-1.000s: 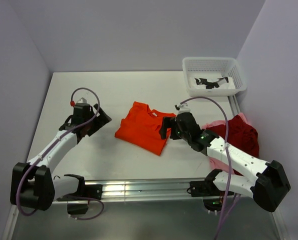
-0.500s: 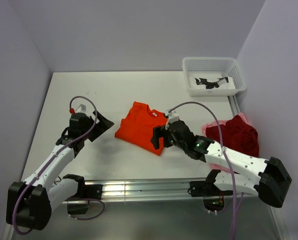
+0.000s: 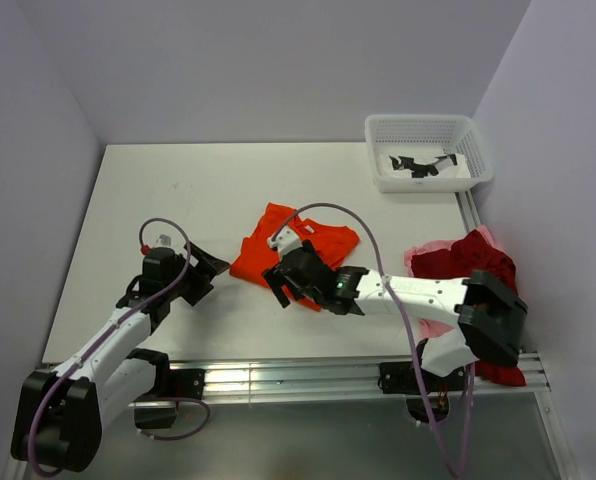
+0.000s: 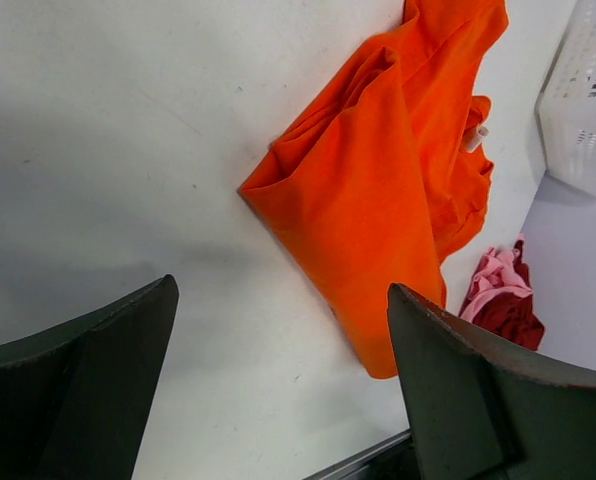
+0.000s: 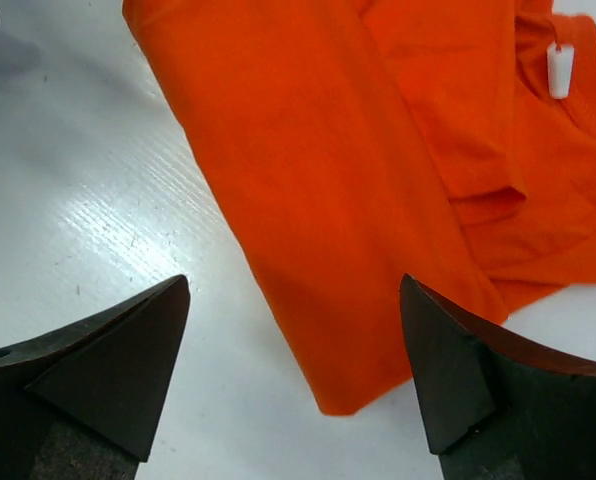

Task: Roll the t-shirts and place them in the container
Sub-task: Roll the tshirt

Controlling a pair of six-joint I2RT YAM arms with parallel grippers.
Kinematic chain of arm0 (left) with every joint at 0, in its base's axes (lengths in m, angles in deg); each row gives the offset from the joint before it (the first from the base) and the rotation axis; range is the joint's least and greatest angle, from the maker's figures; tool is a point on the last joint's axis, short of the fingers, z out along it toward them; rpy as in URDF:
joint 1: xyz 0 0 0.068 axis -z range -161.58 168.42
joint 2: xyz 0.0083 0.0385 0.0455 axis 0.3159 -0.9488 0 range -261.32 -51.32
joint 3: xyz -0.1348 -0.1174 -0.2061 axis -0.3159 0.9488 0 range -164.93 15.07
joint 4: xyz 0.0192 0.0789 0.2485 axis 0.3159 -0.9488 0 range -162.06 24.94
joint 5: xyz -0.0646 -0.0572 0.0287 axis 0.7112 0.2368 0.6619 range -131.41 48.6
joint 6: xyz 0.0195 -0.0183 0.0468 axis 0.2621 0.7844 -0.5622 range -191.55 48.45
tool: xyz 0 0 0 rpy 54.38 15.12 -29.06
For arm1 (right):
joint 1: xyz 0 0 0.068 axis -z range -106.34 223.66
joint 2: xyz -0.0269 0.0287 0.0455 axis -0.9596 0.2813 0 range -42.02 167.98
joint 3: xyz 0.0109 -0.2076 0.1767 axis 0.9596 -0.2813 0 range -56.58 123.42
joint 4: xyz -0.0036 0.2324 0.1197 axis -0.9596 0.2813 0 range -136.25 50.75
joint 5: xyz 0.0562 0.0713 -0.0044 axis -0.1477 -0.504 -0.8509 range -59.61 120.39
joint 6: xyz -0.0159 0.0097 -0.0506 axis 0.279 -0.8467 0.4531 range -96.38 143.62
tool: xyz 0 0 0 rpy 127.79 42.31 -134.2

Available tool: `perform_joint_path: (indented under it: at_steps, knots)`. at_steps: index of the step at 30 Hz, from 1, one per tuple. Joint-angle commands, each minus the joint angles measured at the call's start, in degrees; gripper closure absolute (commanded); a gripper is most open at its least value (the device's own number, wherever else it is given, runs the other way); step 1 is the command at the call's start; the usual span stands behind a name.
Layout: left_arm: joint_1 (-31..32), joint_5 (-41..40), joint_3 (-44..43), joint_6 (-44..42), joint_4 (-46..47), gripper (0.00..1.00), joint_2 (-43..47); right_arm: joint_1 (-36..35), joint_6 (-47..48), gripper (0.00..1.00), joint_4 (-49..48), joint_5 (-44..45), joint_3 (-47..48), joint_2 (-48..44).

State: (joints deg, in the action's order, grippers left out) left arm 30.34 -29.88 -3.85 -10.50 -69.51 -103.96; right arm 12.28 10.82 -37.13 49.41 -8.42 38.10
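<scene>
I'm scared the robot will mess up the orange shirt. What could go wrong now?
The orange t-shirt lies in loose folded layers; the open right gripper at its near edge might pinch only the top one, giving a crooked roll.
Its cable loops above the shirt and may snag it.
The dark red and pink shirts are heaped at the table's right edge beside the right arm, which might knock them off.

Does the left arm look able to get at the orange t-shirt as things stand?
Probably yes. The left gripper, fingers open, faces the orange t-shirt with only bare table between; the right gripper hovers over the shirt's near edge, but its left corner looks free.
</scene>
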Motion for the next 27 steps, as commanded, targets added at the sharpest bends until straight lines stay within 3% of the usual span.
perform_joint_path:
  at_steps: [1, 4, 10, 27]
  knots:
    - [0.03, 3.14, 0.55, 3.54, 7.25, 0.09, -2.63, -1.89, 5.67, 0.11, 0.72, 6.02, 5.26, 4.33]
    - [0.12, 4.55, 1.25, 4.68, 11.37, 0.11, -6.5, -2.42, 8.66, 0.22, 0.11, 6.11, 7.2, 8.21]
    - [0.38, 4.12, 0.72, 4.95, 14.03, 0.12, -12.21, -3.65, 12.27, 0.32, -1.13, 5.67, 9.75, 13.73]
    - [0.29, 4.47, -2.44, 3.02, 9.99, 0.11, -13.63, -6.82, 17.89, 0.35, -1.21, 10.59, 14.15, 24.03]
